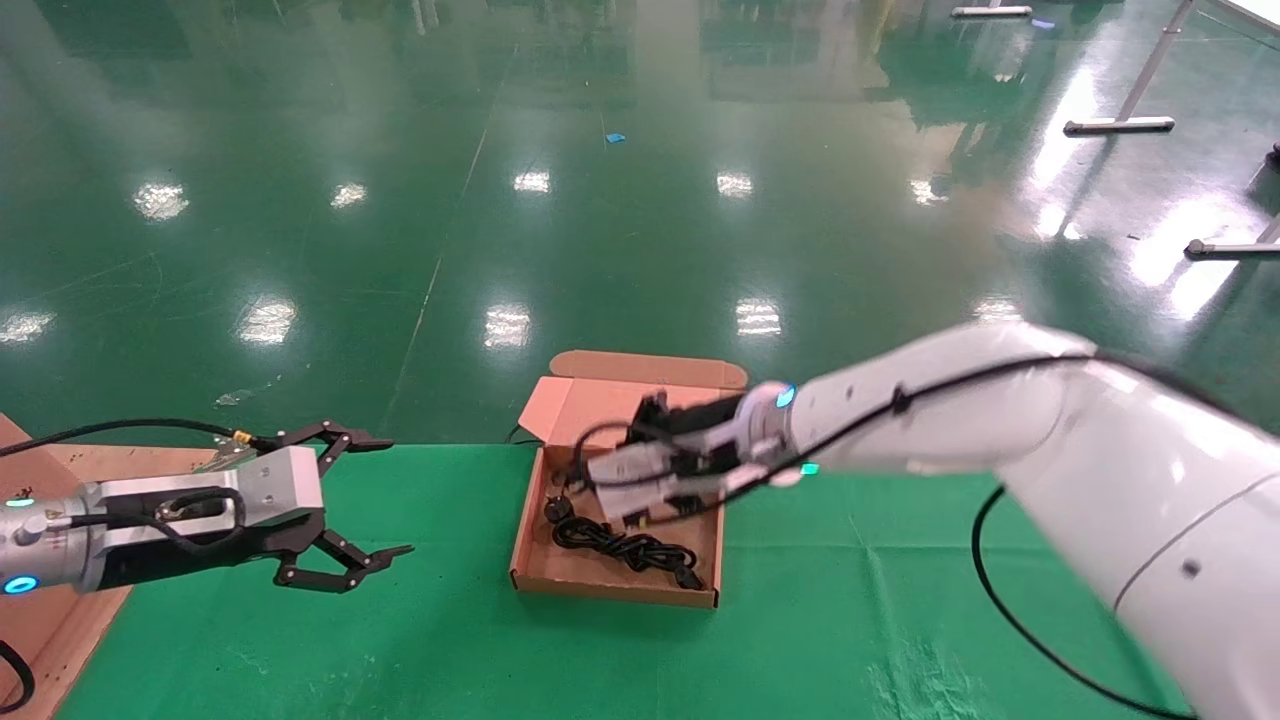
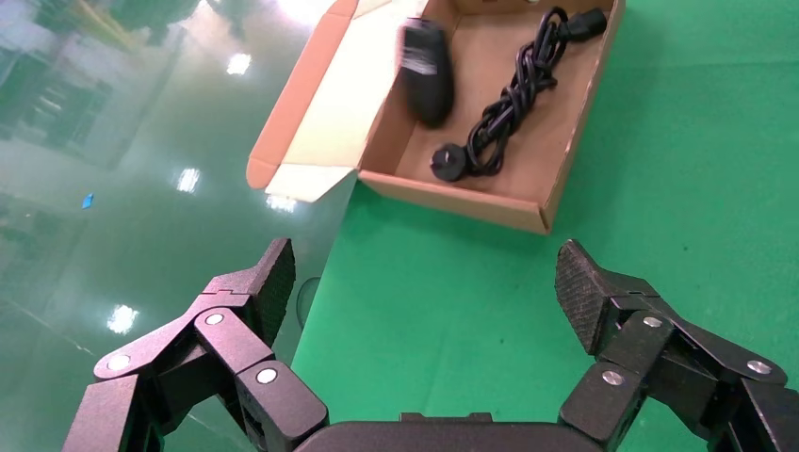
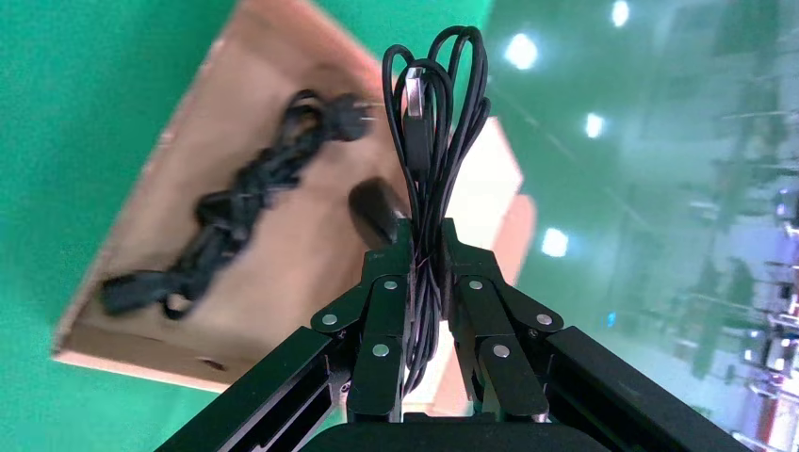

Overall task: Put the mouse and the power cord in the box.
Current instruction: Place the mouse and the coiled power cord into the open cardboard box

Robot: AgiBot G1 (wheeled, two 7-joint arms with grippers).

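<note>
Looks like a big robotics lab or factory hall: glossy green painted floor point(image 1: 600, 200) reflecting rows of ceiling lights, metal stand legs point(image 1: 1120, 125) off to the side, and a work table under a green cloth point(image 1: 850, 620).

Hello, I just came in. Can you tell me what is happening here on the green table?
The robot is packing a cardboard box. The power cord already lies inside it. The right gripper is shut on the thin looped cable of the mouse, so the mouse hangs over the box, near its open lid. The left gripper is open and idle above the table, off to the box's left, holding nothing.
</note>
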